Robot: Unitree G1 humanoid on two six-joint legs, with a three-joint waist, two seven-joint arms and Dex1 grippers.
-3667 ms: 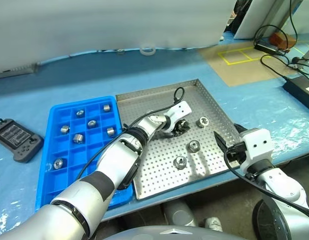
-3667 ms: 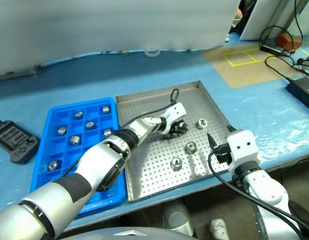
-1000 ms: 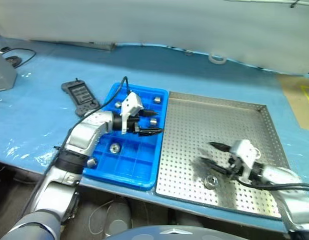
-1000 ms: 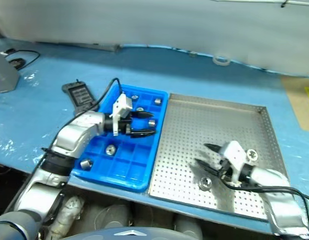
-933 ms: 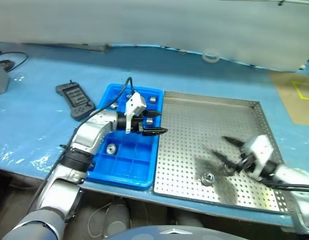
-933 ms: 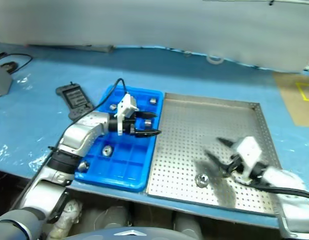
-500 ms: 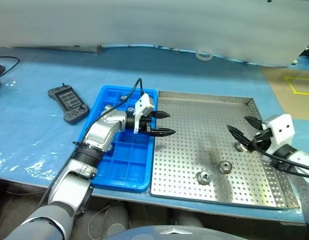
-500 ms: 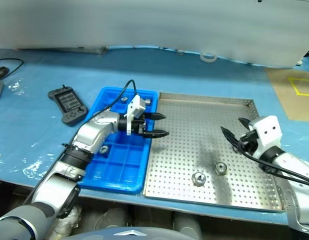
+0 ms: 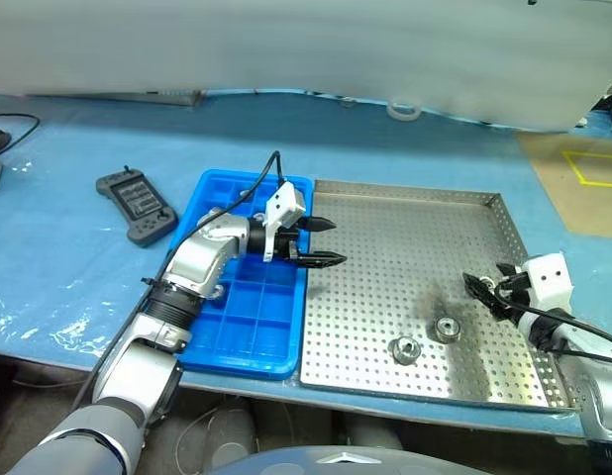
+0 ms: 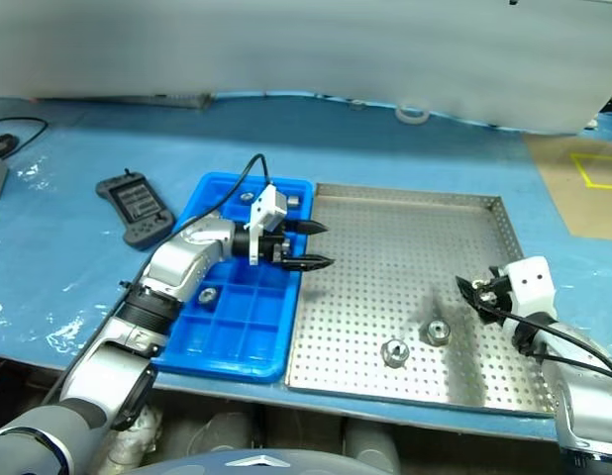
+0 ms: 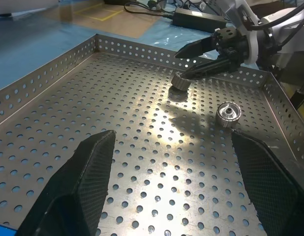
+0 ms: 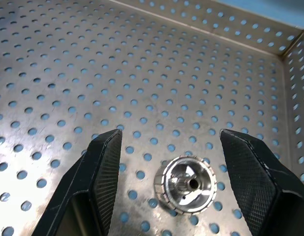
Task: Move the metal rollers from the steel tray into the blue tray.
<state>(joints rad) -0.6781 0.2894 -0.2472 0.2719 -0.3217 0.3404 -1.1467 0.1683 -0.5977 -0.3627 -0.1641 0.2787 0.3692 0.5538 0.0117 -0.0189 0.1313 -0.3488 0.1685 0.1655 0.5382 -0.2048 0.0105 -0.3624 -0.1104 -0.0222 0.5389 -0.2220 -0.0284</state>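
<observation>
The steel tray point(image 9: 385, 297) lies to the right of the blue tray point(image 9: 249, 332). My left gripper point(image 9: 338, 242) hovers open and empty over the seam between the two trays, pointing right. My right gripper point(image 9: 483, 278) is open low over the steel tray's right side. In the right wrist view a metal roller point(image 12: 189, 184) sits between its fingers point(image 12: 105, 182), untouched. Two more rollers point(image 9: 447, 329) point(image 9: 404, 348) lie near the tray's front. A few rollers point(image 10: 209, 293) rest in blue compartments.
A dark grey controller point(image 9: 136, 205) lies on the blue table cover left of the blue tray. A tape ring point(image 9: 402, 109) sits at the back. The steel tray's raised rim point(image 11: 44, 78) borders the rollers. A cable point(image 9: 14, 124) runs at far left.
My right gripper has sunk and moved inward to straddle a roller by the tray's right rim. The left gripper has risen, moved left and opened wider. The camera swung earlier but now holds still.
</observation>
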